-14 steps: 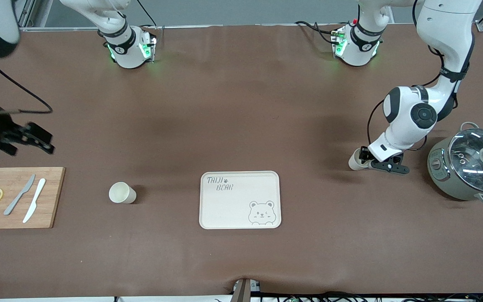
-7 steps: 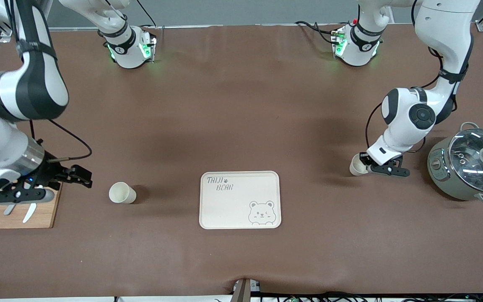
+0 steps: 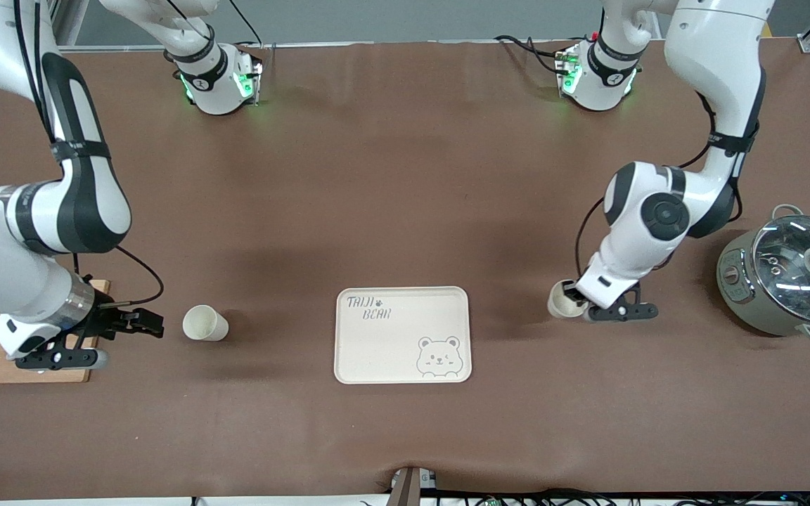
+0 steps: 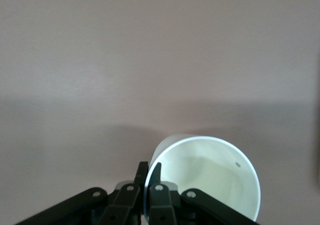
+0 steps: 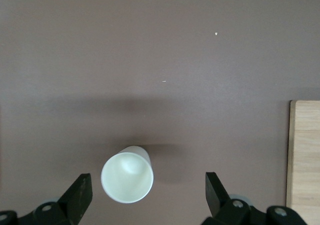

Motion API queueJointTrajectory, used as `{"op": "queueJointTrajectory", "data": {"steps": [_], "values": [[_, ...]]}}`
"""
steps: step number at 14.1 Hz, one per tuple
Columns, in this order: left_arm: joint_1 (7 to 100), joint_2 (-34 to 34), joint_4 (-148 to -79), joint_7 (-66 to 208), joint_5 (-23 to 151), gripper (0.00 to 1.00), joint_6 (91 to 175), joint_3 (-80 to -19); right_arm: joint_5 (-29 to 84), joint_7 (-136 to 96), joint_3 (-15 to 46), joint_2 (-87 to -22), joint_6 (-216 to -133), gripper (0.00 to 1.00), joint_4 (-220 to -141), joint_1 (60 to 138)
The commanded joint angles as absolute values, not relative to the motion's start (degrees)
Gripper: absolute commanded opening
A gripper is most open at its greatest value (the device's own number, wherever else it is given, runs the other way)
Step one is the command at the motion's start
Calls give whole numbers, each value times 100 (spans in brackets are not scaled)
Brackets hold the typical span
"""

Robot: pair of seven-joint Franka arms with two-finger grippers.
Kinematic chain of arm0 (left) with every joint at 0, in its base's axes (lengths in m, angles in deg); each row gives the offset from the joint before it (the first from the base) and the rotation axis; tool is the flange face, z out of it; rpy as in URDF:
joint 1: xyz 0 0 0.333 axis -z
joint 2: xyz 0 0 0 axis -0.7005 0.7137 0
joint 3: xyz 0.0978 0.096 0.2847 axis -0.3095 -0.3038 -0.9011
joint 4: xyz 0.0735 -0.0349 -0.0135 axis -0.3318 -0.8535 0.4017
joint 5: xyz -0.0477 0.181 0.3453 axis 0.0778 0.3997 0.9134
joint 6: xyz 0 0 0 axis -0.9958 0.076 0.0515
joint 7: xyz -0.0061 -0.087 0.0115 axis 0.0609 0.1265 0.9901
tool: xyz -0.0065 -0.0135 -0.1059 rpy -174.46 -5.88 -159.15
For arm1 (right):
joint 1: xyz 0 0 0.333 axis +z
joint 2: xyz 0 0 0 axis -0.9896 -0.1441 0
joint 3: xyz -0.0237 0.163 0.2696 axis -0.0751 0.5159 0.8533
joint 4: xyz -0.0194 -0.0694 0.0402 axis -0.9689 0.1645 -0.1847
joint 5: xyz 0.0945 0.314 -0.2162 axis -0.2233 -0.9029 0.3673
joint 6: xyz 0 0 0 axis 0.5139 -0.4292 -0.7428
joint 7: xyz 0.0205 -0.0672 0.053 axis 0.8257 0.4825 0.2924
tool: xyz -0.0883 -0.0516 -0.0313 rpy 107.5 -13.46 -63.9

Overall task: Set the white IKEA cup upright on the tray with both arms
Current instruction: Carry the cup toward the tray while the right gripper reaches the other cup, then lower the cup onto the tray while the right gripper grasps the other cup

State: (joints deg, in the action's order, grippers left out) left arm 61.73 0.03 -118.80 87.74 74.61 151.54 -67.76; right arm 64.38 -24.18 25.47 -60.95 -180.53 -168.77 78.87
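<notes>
Two white arms are working over a brown counter [image 3: 405, 211], with a cream tray [image 3: 403, 334] lying bare at its middle. The left claw [image 3: 574, 299] is pinching the rim of a white cup [image 3: 560, 300], one finger inside and one outside, fully clamped on the thin wall; this cup is held in the air beside the tray, toward the left arm's end, with a lidded pot [image 3: 785, 274] further along that end. In the left wrist view the cup's open mouth [image 4: 205, 177] is showing at the lower right, just past the closed fingertips [image 4: 150, 172]. A second white cup [image 3: 204, 324] is standing on the counter toward the right arm's end, well apart from the tray. The right claw [image 3: 134, 325] is hovering well above it, off to one side, not touching, fingers spread wide and holding nothing; in the right wrist view that cup [image 5: 127, 174] is lying between the two open fingers [image 5: 77, 195], nearer one of them. A cutting board [image 3: 88, 351] is lying partly under the right arm. Risks from here: a rim pinch is a slim hold, so the left cup may swing, tilt or slip out if carried fast, and land on its side. The right claw, being off centre, may knock its cup over as it closes, or bump it away.
</notes>
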Motion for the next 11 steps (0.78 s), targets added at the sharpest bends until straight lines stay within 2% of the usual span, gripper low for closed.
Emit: {"op": "queueJointTrajectory", "data": {"steps": [1, 3, 7, 11], "values": [[6660, 1013, -9807, 9849, 7566, 0, 13750, -6813, 6480, -2266, 2611, -6359, -18168, 100, -16763, 7802], [6872, 1348, -9196, 10334, 7539, 0, 13403, -6831, 6777, -2153, 2611, -6482, -18168, 100, -16763, 7794], [7355, 1919, -8432, 10887, 7522, 0, 13472, -6848, 6885, -2152, 2620, -6517, -18098, 100, -16833, 7855], [7742, 2280, -8307, 11644, 7513, 0, 14419, -6831, 6885, -2108, 2629, -6623, -18176, 100, -17026, 7908]]}}
